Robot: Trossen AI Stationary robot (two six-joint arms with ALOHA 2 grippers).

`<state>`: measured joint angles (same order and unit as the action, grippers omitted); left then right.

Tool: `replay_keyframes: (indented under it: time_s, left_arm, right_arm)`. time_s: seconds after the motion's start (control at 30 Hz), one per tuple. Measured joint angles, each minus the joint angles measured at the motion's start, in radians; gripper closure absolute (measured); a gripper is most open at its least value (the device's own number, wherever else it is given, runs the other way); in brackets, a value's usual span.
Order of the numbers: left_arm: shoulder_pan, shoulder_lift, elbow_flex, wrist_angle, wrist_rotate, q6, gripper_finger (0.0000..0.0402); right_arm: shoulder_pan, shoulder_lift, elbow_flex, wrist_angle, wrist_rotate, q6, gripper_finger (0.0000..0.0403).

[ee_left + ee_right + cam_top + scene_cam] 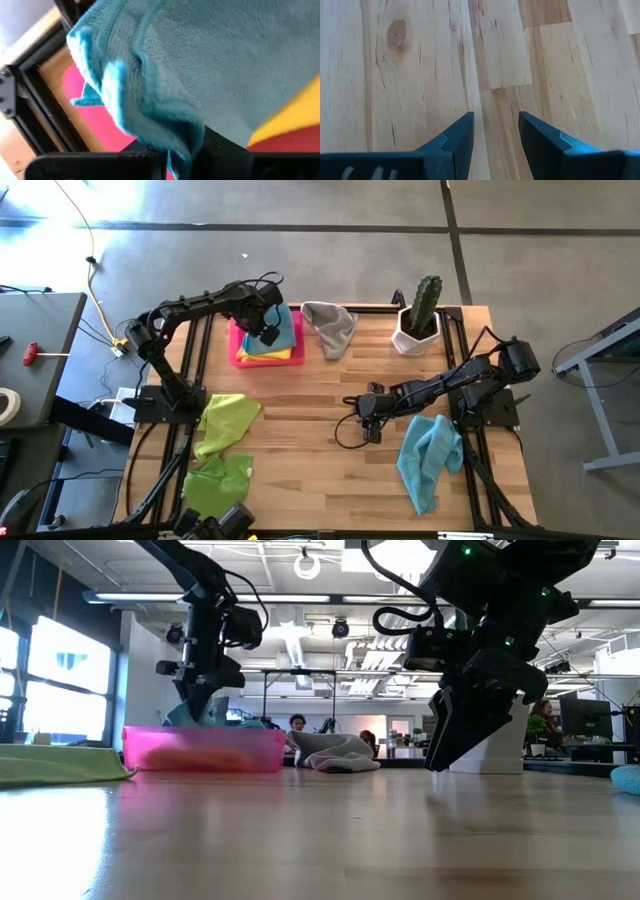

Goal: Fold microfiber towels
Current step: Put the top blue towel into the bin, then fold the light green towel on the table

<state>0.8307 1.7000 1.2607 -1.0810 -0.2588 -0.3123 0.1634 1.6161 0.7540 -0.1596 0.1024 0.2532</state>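
Wooden worktop (300, 410) carries a pink tray (240, 350) holding a yellow towel (275, 352) under a blue towel (288, 330); the left gripper (268, 330) sits there, jaws pinching the blue towel's edge. The right gripper (365, 420) hovers mid-worktop, jaws slightly apart, empty. Grey towel (330, 325), lime towel (225, 418), green towel (218, 480) and another blue one (430, 455) lie loose.

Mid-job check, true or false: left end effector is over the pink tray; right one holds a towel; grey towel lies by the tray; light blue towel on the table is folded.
1. The left end effector is over the pink tray: true, with a light blue towel on it.
2. The right end effector holds a towel: false, it is open above bare table.
3. The grey towel lies beside the tray: true.
4. The other light blue towel is folded: false, it lies crumpled.
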Motion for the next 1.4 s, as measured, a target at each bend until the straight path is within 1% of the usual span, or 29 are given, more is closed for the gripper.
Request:
replay_keyframes:
  time_s: [0.1, 0.23, 0.37, 0.5, 0.6, 0.7, 0.77, 0.97, 1.1, 1.23, 1.4]
  left_arm:
    - [0.002, 0.000, -0.017, 0.002, -0.006, 0.001, 0.0354]
    - [0.002, 0.000, -0.036, 0.001, -0.088, -0.006, 0.0332]
    - [0.001, 0.000, -0.039, 0.001, -0.165, 0.006, 0.0298]
    - [-0.007, 0.000, -0.039, 0.000, -0.214, 0.053, 0.0259]
    - [-0.013, 0.000, -0.039, -0.009, -0.231, 0.088, 0.0238]
    - [-0.015, 0.000, -0.039, -0.021, -0.240, 0.114, 0.0229]
    - [-0.022, 0.000, -0.039, -0.028, -0.231, 0.107, 0.0228]
    - [-0.079, -0.025, -0.019, -0.027, -0.113, 0.129, 0.0230]
    - [-0.142, -0.064, 0.034, -0.032, -0.101, 0.115, 0.0231]
    - [-0.235, -0.127, 0.065, -0.056, -0.060, 0.061, 0.0231]
    - [-0.407, -0.197, 0.047, -0.047, 0.053, -0.050, 0.0231]
  right_arm:
    - [0.000, 0.000, 0.000, 0.000, 0.000, 0.000, 0.0254]
    - [0.000, 0.000, 0.000, 0.000, 0.000, 0.000, 0.0254]
    - [0.000, 0.000, 0.000, 0.000, 0.000, 0.000, 0.0254]
    - [0.000, 0.000, 0.000, 0.000, 0.000, 0.000, 0.0254]
    - [0.000, 0.000, 0.000, 0.000, 0.000, 0.000, 0.0254]
    - [0.000, 0.000, 0.000, 0.000, 0.000, 0.000, 0.0254]
    - [0.000, 0.000, 0.000, 0.000, 0.000, 0.000, 0.0254]
    - [0.000, 0.000, 0.000, 0.000, 0.000, 0.000, 0.0254]
    - [0.000, 0.000, 0.000, 0.000, 0.000, 0.000, 0.0254]
    - [0.000, 0.000, 0.000, 0.000, 0.000, 0.000, 0.0254]
    - [0.000, 0.000, 0.000, 0.000, 0.000, 0.000, 0.0254]
